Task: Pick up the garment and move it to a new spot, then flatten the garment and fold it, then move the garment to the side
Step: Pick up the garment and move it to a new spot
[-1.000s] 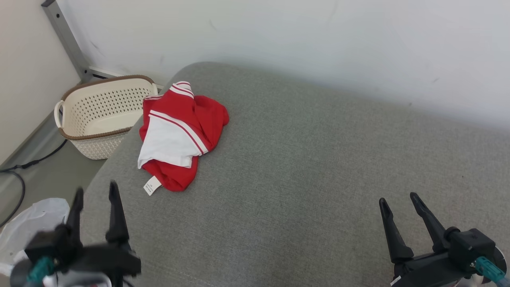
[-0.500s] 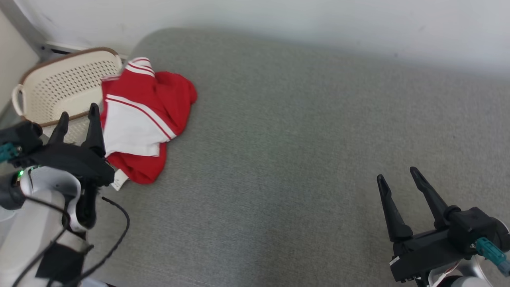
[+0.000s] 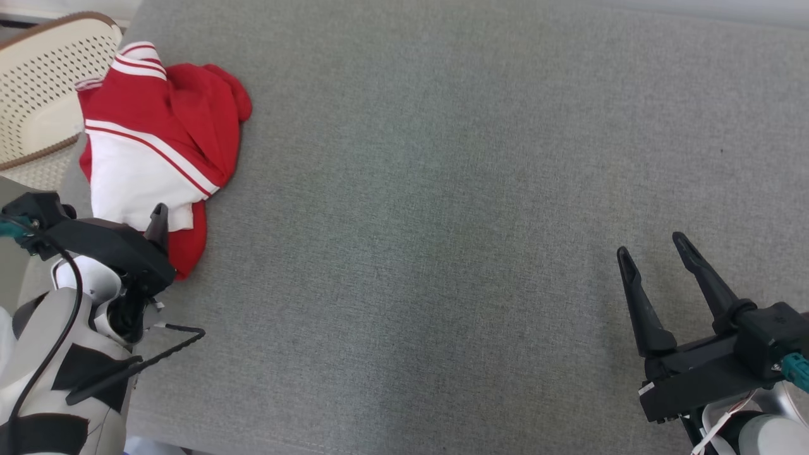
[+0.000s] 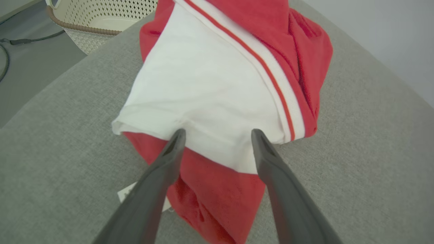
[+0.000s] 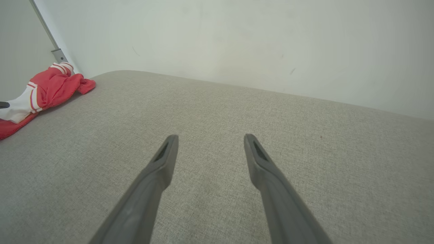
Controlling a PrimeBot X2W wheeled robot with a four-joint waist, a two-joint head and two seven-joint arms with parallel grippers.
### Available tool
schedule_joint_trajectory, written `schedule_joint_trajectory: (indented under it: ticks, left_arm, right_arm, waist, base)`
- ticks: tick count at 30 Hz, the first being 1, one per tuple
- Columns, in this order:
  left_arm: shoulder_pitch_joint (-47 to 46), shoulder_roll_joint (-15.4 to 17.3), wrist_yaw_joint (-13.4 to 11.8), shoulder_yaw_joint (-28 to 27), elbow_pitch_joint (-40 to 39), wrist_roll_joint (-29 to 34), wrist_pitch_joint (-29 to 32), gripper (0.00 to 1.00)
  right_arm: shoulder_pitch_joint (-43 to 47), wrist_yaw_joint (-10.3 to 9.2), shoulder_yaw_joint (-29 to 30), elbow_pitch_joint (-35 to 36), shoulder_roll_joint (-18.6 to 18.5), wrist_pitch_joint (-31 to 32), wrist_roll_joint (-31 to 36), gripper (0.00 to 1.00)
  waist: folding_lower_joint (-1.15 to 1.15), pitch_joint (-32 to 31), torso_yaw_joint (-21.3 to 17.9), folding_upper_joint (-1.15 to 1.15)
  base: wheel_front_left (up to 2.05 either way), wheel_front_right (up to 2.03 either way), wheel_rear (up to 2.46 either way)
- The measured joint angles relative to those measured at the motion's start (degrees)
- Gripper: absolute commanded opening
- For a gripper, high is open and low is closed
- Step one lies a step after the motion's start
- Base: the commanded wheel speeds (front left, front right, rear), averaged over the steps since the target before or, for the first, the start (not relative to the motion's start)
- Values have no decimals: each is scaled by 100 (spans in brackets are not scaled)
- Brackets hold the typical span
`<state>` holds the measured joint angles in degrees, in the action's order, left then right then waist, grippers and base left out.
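The garment [image 3: 158,126] is a crumpled red top with a white panel and red-and-white striped trim. It lies bunched at the far left of the grey cushion [image 3: 442,189]. My left gripper [image 3: 148,221] is at the garment's near edge. In the left wrist view the left gripper [image 4: 218,134] stands open, its fingertips [image 4: 178,135] over the white panel of the garment [image 4: 210,84], with no cloth clamped between them. My right gripper [image 3: 651,244] hovers open over bare cushion at the lower right, far from the garment [image 5: 44,91]. Nothing sits between the right gripper's [image 5: 211,137] fingers.
A cream perforated basket [image 3: 38,95] with a brown rim stands on the floor just left of the cushion, beside the garment. The basket [image 4: 101,17] has a dark cable on the floor near it. A pale wall runs behind the cushion.
The head view has tilted down and shifted, so the scene sits higher and further left. My left gripper has moved forward to the garment's near edge. The right gripper has stayed open and moved across and down.
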<state>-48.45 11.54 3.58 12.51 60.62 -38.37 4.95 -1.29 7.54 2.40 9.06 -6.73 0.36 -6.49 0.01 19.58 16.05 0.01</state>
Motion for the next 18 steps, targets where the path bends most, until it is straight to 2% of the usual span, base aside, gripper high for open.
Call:
schedule_joint_trajectory:
  ticks: [8, 9, 10, 11, 12, 14, 18]
  left_arm:
    - [-320, -110, 122, -16, 821, -205, 423, 100]
    - [-350, -102, 143, -18, 864, -205, 425, 84]
    - [-364, -96, 148, -19, 902, -210, 408, 49]
    - [-371, -87, 148, -14, 934, -210, 366, 18]
    - [-378, -79, 144, -10, 954, -209, 276, 0]
    - [-393, -69, 140, 34, 1002, -181, 156, 0]
    - [-495, 13, -15, 87, 993, -67, -533, 0]
  right_arm:
    - [-68, 0, -30, 71, -85, 73, -37, 100]
    - [-77, 0, -36, 78, -86, 74, -46, 100]
    - [-87, 0, -44, 82, -88, 74, -47, 100]
    - [-98, 0, -49, 82, -89, 75, -52, 100]
    - [-104, 0, -51, 83, -91, 75, -57, 100]
    - [-109, 0, -49, 83, -94, 73, -75, 100]
    - [-107, 0, -13, 70, -94, 67, -100, 100]
  waist:
    - [-1, 223, -96, 0]
    - [-1, 228, -109, 0]
    - [-1, 231, -122, 0]
    - [-1, 229, -136, 0]
    - [-1, 228, -148, 0]
    - [-1, 221, -163, 0]
    - [-1, 188, -154, 0]
  base:
    - [0, 0, 0]
    - [0, 0, 0]
    - [0, 0, 0]
    - [0, 0, 0]
    - [0, 0, 0]
    - [0, 0, 0]
    - [0, 0, 0]
